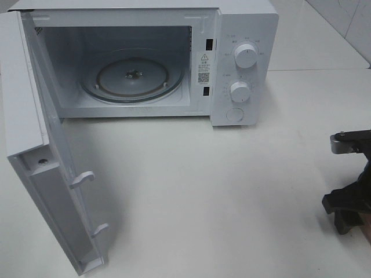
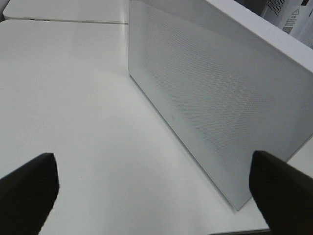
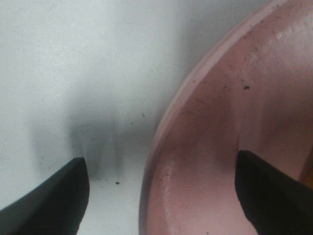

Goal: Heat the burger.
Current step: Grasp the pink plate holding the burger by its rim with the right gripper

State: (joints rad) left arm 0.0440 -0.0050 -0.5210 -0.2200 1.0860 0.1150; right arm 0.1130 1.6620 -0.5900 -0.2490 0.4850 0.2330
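The burger is out of view in every frame. A round pink plate (image 3: 234, 122) fills much of the right wrist view, and what lies further in on it is cut off. My right gripper (image 3: 160, 159) is open just above the plate's rim, with one finger over the plate and the other over the white table. Its arm (image 1: 351, 174) shows at the right edge of the exterior high view. My left gripper (image 2: 151, 155) is open and holds nothing, hovering over the table beside the outer face of the microwave door (image 2: 210, 88). It is outside the exterior high view.
A white microwave (image 1: 243, 35) stands at the back with its door (image 1: 23, 87) swung fully open to the left. The glass turntable (image 1: 133, 75) inside is bare. Two knobs and a button are on its right panel (image 1: 240, 90). White table (image 1: 197, 191) extends in front.
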